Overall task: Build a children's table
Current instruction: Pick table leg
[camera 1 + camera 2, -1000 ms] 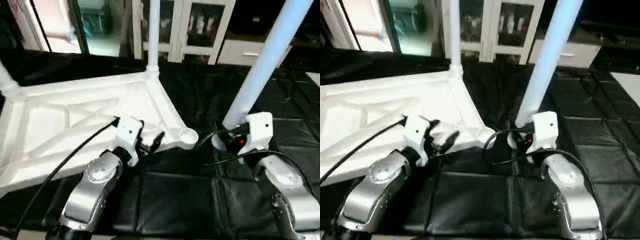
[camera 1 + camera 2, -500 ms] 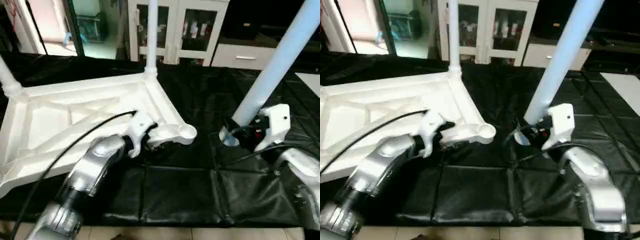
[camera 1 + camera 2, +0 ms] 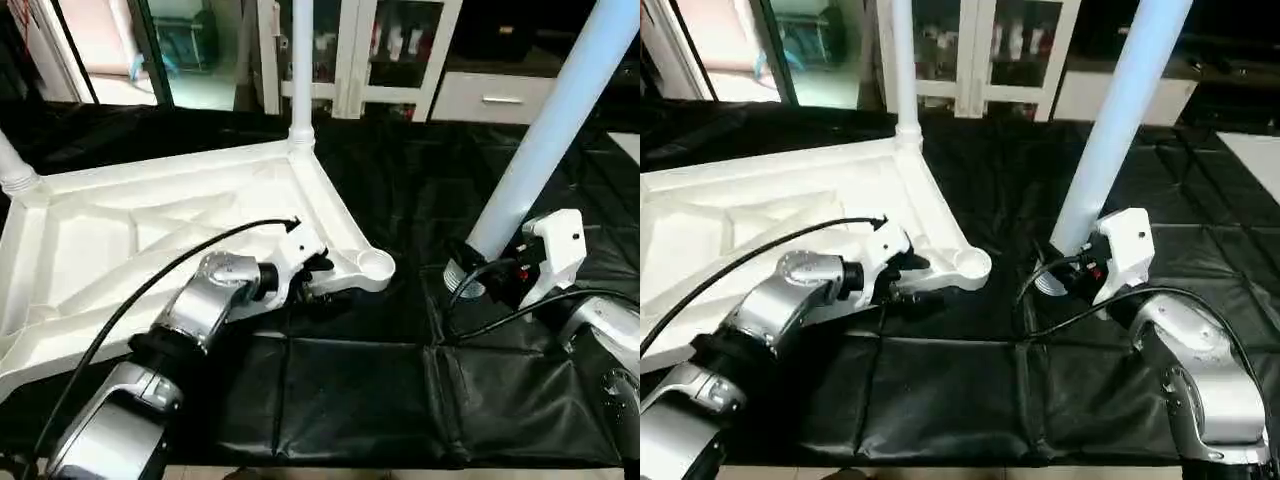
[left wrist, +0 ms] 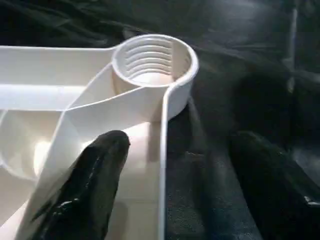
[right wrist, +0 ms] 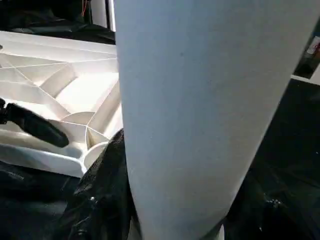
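Observation:
The children's table top lies upside down on the black sheet, ribs up. One white leg stands in its far corner and another in its left corner. The near corner socket is empty. My left gripper is open astride the rim just beside that socket, one finger inside the top and the other on the sheet outside. My right gripper is shut on a third leg, which leans up to the right with its lower end to the right of the socket.
The black-sheeted work table stretches in front of and to the right of the top. White cabinets with glass doors and a white drawer unit stand behind. Cables run along both forearms.
The camera has barely shifted. My left forearm has stretched forward and its wrist has rolled, bringing the fingers astride the rim by the socket. The right gripper keeps its hold on the leg.

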